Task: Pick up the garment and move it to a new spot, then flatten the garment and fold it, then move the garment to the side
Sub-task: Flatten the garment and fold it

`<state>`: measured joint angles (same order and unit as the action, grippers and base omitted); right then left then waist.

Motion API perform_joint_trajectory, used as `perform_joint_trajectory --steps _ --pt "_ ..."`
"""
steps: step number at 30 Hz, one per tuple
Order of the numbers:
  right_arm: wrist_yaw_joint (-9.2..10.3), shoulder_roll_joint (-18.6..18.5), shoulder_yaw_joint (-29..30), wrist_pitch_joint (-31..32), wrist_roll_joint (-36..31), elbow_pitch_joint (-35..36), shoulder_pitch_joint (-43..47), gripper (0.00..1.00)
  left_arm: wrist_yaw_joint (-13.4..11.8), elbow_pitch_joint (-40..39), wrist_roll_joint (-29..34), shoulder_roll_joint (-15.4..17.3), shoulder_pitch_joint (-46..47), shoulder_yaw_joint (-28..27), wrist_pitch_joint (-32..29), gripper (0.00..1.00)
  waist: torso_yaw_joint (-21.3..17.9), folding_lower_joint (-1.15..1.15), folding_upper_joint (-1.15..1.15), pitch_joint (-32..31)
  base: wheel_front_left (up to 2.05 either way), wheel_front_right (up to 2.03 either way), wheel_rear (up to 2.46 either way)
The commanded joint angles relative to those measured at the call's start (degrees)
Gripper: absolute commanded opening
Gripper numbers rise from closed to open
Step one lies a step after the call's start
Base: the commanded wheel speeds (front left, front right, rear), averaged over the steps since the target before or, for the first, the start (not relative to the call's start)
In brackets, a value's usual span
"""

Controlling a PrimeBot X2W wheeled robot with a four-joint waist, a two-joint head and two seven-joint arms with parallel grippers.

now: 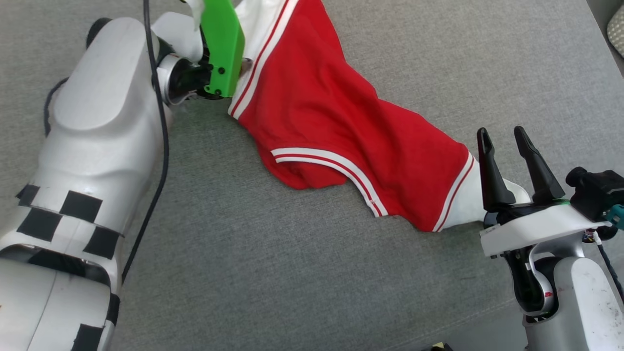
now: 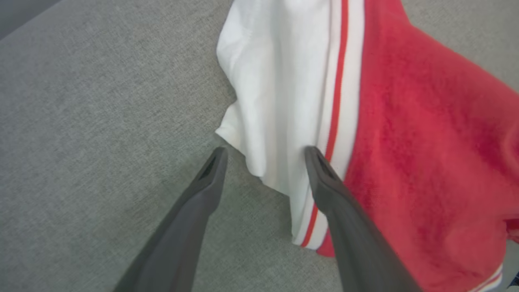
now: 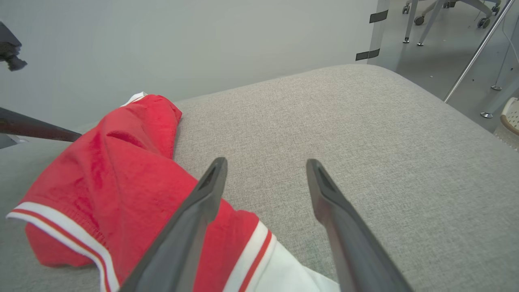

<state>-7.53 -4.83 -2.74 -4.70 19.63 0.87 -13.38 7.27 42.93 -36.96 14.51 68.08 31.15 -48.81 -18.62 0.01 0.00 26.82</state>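
Observation:
The garment point(image 1: 336, 117), a red T-shirt with white sleeves and red-white stripe trim, lies stretched diagonally across the grey cushion, creased and partly bunched. My left gripper point(image 2: 265, 153) is open just above one white sleeve point(image 2: 279, 89), one finger over the stripe trim. In the head view that arm's green wrist piece point(image 1: 222, 48) covers the fingers. My right gripper point(image 1: 504, 141) stands open at the shirt's lower right end, over the other white sleeve point(image 1: 468, 204). In the right wrist view the open right gripper point(image 3: 265, 163) holds nothing, and the sleeve point(image 3: 284, 271) lies under the fingers. The chest lettering is hidden.
The grey cushion point(image 1: 292, 273) spreads wide around the shirt. Its rounded far edge point(image 3: 365, 73) drops to a floor with chair legs point(image 3: 425, 24) and a metal pole point(image 3: 474, 52). A pale wall point(image 3: 182, 40) stands behind. A black cable point(image 1: 161, 146) runs along my left forearm.

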Motion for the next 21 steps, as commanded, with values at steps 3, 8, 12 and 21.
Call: perform_joint_trajectory --steps 3,8,12,21 --pt "0.04 -0.1 -0.9 -0.9 0.6 -0.4 -1.2 1.00 -0.2 2.6 1.4 1.3 1.0 0.4 1.9 1.00 -1.6 -0.01 0.00 1.6 0.00 0.00 0.00" --pt "0.04 -0.4 -1.2 -1.3 0.9 -0.6 -1.5 1.00 -0.7 6.0 0.3 1.1 0.3 -0.5 3.8 1.00 -1.9 -0.01 0.00 2.3 0.00 0.00 0.00" --pt "0.04 -0.7 -1.2 -1.1 1.0 -0.7 -1.5 1.00 -0.3 7.7 -2.1 0.1 -0.5 -0.8 2.3 0.00 -1.3 -0.01 0.00 2.4 0.00 0.00 0.00" --pt "0.04 -1.7 0.3 -0.6 0.3 -0.7 -1.1 1.00 0.1 6.8 -3.8 1.0 -2.0 -0.3 7.4 0.00 2.8 -0.01 0.00 -1.0 0.00 0.00 0.00"
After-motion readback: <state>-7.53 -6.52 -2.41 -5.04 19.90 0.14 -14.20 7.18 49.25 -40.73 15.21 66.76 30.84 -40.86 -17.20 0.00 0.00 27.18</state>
